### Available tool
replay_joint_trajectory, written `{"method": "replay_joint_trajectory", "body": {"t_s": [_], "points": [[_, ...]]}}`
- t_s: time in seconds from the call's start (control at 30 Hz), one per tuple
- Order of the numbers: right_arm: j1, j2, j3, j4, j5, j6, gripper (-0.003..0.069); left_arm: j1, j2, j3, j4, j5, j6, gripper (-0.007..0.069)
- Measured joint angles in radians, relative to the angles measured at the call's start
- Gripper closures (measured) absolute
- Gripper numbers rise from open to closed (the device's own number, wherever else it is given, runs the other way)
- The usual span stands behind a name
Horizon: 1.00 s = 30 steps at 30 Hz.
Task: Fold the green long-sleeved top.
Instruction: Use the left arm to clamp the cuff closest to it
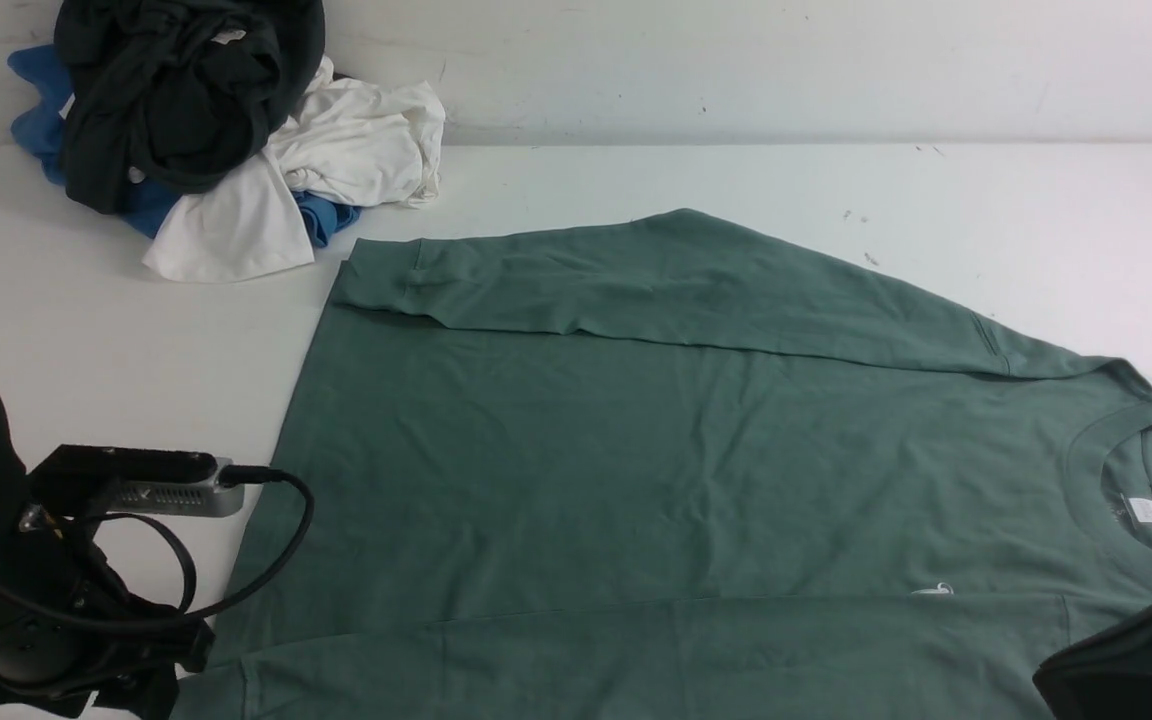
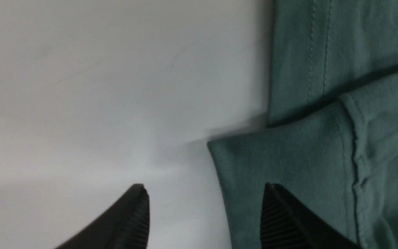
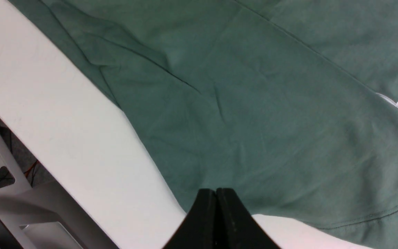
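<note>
green top (image 1: 636, 450), white table (image 1: 86, 320), white wall (image 1: 736, 60)

White table (image 1: 86, 300) under green top (image 1: 636, 450), clothes heap (image 1: 216, 130)

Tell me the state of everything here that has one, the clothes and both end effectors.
Green long-sleeved top: spread flat, far sleeve folded across the body, body not yet folded.
Left end effector: open, holding nothing, beside a cuff.
Right end effector: shut, at the top's edge.
Pile of other clothes: crumpled heap, far left corner.
</note>
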Motion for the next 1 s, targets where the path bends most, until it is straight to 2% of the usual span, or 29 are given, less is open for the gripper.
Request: {"method": "replay_joint_trajectory", "body": {"t_s": [0.13, 0.23, 0.37, 0.4, 0.43, 0.5, 0.53, 0.57, 1.0], "points": [[0.000, 0.000, 0.000, 0.000, -0.008, -0.001, 0.0673, 0.000, 0.040, 0.000, -0.021, -0.024, 0.005, 0.0223], [0.000, 0.000, 0.000, 0.000, -0.015, -0.001, 0.0673, 0.000, 0.067, -0.002, -0.044, -0.038, 0.020, 0.0265], [0.000, 0.000, 0.000, 0.000, -0.026, -0.002, 0.0673, 0.000, 0.074, -0.004, -0.098, -0.038, 0.075, 0.0403], [0.000, 0.000, 0.000, 0.000, -0.025, -0.002, 0.0673, 0.000, 0.074, -0.004, -0.101, -0.038, 0.075, 0.0410], [0.000, 0.000, 0.000, 0.000, -0.025, -0.003, 0.0673, 0.000, 0.075, -0.004, -0.122, -0.040, 0.099, 0.0484], [0.000, 0.000, 0.000, 0.000, -0.025, -0.004, 0.0673, 0.000, 0.075, -0.004, -0.130, -0.041, 0.111, 0.0514], [0.000, 0.000, 0.000, 0.000, -0.025, -0.004, 0.0673, 0.000, 0.075, -0.004, -0.142, -0.043, 0.124, 0.0573], [0.000, 0.000, 0.000, 0.000, -0.025, -0.004, 0.0673, 0.000, 0.075, -0.004, -0.144, -0.044, 0.126, 0.0588], [0.000, 0.000, 0.000, 0.000, -0.029, -0.004, 0.0673, 0.000, -0.137, -0.004, -0.145, 0.019, 0.142, 0.0611]]}}
